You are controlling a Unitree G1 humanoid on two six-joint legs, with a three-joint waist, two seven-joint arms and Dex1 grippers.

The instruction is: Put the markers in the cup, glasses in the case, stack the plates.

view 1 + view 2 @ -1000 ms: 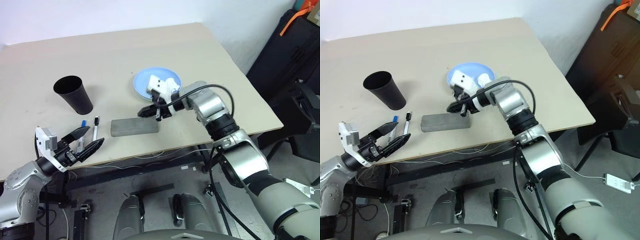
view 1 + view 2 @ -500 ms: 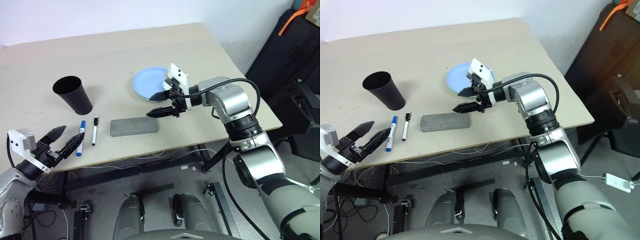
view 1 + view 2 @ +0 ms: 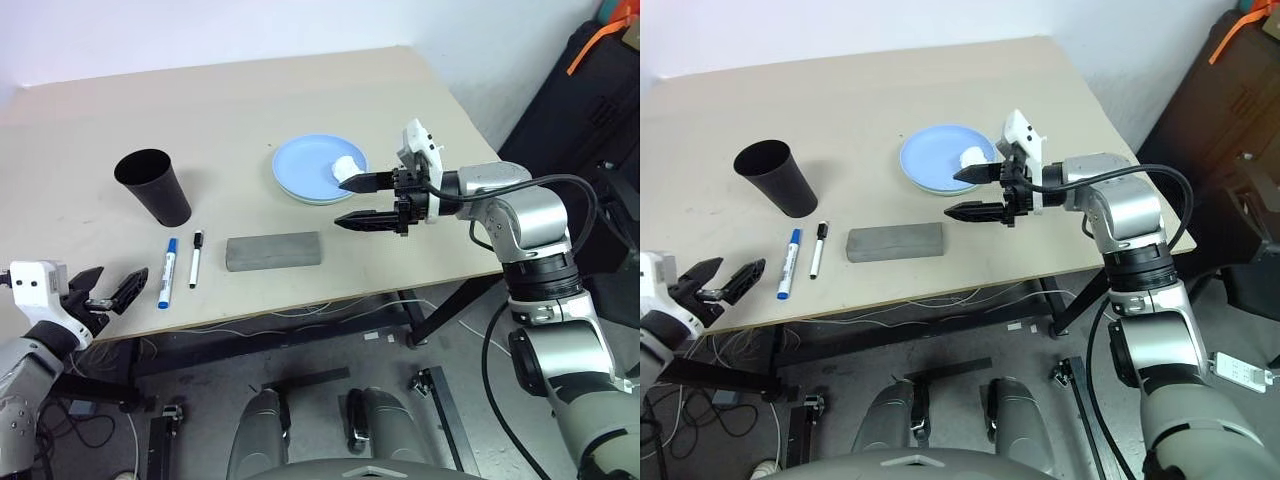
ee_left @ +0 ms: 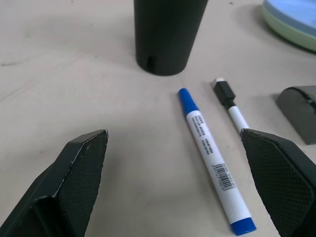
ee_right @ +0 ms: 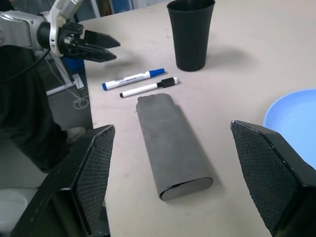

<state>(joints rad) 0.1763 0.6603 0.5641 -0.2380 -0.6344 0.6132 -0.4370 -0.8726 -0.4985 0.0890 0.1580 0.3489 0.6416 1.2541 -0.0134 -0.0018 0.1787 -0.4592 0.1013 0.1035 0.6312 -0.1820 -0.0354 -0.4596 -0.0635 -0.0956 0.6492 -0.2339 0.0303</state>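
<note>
From the head views, the table (image 3: pixel 250 100) carried the cup (image 3: pixel 153 186) upright at the left, with the blue marker (image 3: pixel 167 272) and the black marker (image 3: pixel 194 259) lying side by side just in front of it, apart from each other. The case (image 3: pixel 273 250) lay shut and flat to their right. The plates (image 3: pixel 310 172) sat stacked, blue on green, with a white tissue (image 3: pixel 348 167) on top. The glasses were not to be seen loose, so they were probably inside the case. The right tool (image 3: pixel 371 200) hung open and empty above the table just beside the plates. The left tool (image 3: pixel 108 287) stood open and empty just inside the front edge, near the blue marker.

In the left wrist view, the blue marker (image 4: pixel 213 161) looked light, stiff and smooth, likely to roll; mid-barrel across its width seemed the best hold. The black marker (image 4: pixel 230 106) was slimmer and would need a finer pinch. Bare table lay all round both, though the front edge was close.

In the right wrist view, the case (image 5: pixel 171 146) looked rigid and slick, and the cup (image 5: pixel 190 32) tall and probably easy to tip. Open room lay between case and markers.
</note>
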